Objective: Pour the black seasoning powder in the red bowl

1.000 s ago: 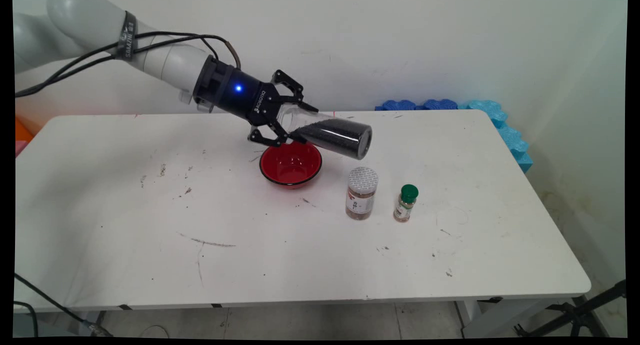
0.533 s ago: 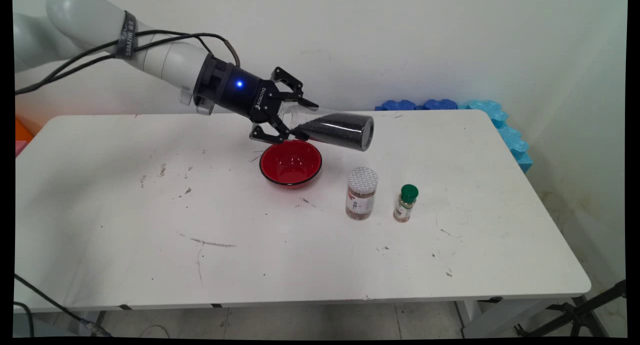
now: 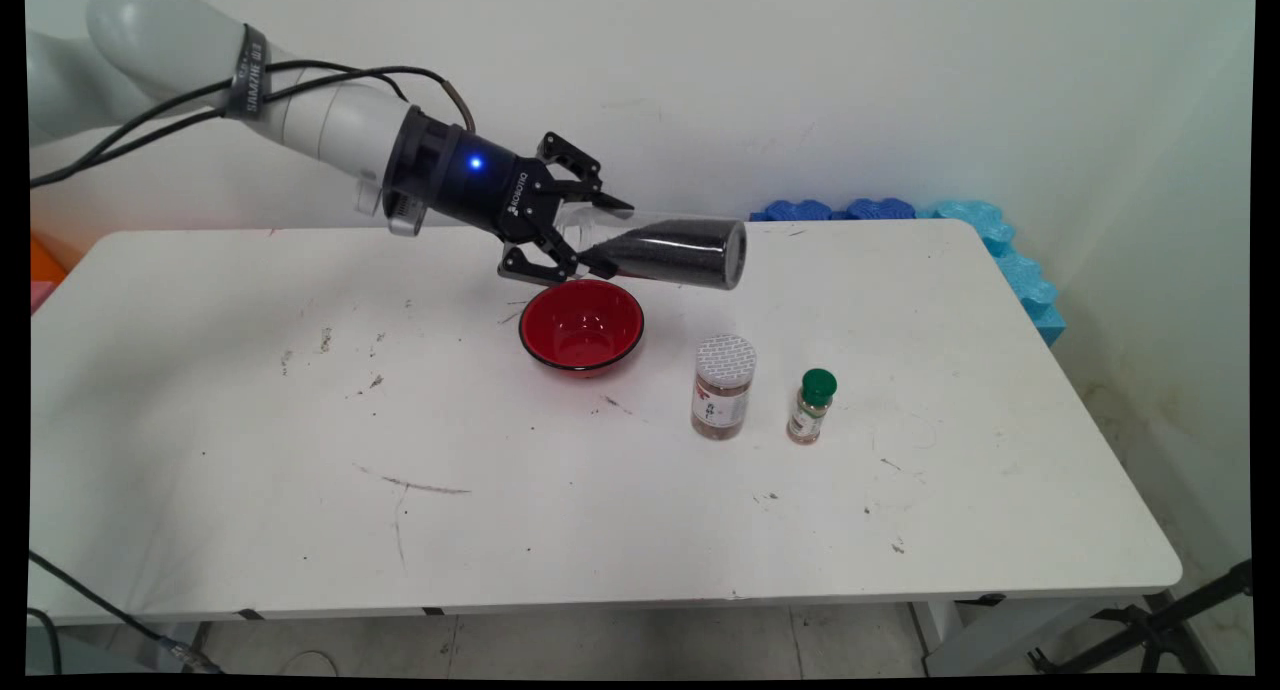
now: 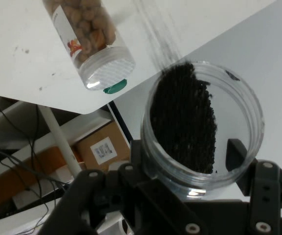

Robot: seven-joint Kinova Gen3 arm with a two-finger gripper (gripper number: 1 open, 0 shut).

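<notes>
My gripper [image 3: 597, 238] is shut on a clear jar of black grains [image 3: 672, 253], held almost on its side in the air above the far edge of a red bowl [image 3: 581, 324]. The grains lie along the jar's lower side, and its far end points right. In the hand view the gripper [image 4: 187, 154] clasps the jar [image 4: 199, 125] near its mouth, and the black grains show through it. A jar of nuts with a silver lid [image 3: 723, 385] [image 4: 89, 41] stands to the bowl's right. Beside it is a small spice bottle with a green cap [image 3: 811, 405].
Blue foam pieces [image 3: 920, 215] lie at the table's far right corner. The white table [image 3: 300, 450] bears dark scuffs and scattered specks. In the hand view a cardboard box [image 4: 101, 147] shows below the table's edge.
The gripper has risen a little with the jar. The jar has swung from a downward tilt towards level.
</notes>
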